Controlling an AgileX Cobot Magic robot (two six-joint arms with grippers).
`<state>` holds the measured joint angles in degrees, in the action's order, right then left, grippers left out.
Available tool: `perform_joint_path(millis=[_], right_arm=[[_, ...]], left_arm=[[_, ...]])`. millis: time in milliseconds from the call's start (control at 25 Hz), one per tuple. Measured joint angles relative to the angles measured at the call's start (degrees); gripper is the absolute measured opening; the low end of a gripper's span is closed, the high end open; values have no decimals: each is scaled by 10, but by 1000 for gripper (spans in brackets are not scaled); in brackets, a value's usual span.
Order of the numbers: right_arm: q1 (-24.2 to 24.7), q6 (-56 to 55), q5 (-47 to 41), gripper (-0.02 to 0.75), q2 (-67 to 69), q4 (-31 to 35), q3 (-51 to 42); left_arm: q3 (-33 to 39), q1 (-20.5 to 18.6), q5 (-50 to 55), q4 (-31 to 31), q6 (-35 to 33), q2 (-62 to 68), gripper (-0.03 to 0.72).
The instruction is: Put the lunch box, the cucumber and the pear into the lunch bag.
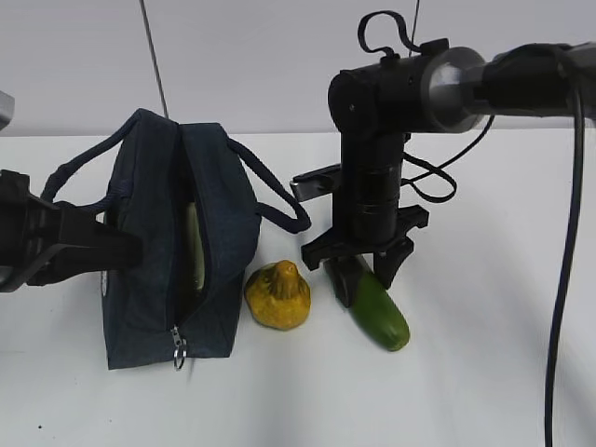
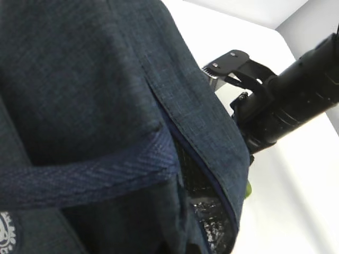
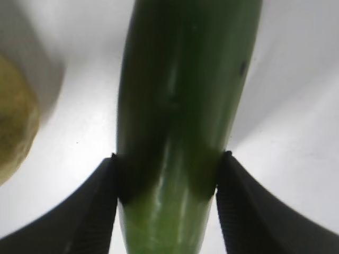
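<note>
From the exterior view, the bag (image 1: pixel 177 251) stands on the white tabletop (image 1: pixel 484 372) toward its left side, its zipper open and the ring pull (image 1: pixel 178 349) hanging at the near end. A pale strip shows inside the slit, likely the box (image 1: pixel 194 250) already stowed on edge. The left gripper (image 1: pixel 56 244) sits against the bag's left wall; it appears to steady the bag or pull its mouth wide so things can go in. Whether it pinches fabric cannot be told here. The pear (image 1: pixel 277 295) rests just beside the bag's right wall, near the front edge. The cucumber (image 1: pixel 372 307) lies to the right of the pear, apart from it, pointing toward the near right. The right gripper (image 1: pixel 358 265) stands upright over its far end, fingers straddling it.

In the left wrist view, navy cloth and a handle strap (image 2: pixel 90 172) fill the frame, with foil lining (image 2: pixel 212 227) below. No fingers show, so the grip is judged narrow and closed, probably on the bag's side.

In the right wrist view, both dark pads (image 3: pixel 92 211) touch the cucumber's (image 3: pixel 180 116) flanks; the jaws look closed on it across its width, a crosswise hold that should lift it level. The pear's (image 3: pixel 16 121) edge shows at left.
</note>
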<state>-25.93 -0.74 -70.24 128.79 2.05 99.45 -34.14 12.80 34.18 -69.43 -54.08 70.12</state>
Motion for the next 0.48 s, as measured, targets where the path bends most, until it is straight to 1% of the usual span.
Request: perform_joint_path(millis=[240, 480], right_arm=[[0, 2, 2, 398, 2, -45, 37], [0, -8, 2, 398, -47, -90, 85]], left_arm=[[0, 0, 2, 0, 0, 0, -15], [0, 0, 2, 1, 0, 0, -15]])
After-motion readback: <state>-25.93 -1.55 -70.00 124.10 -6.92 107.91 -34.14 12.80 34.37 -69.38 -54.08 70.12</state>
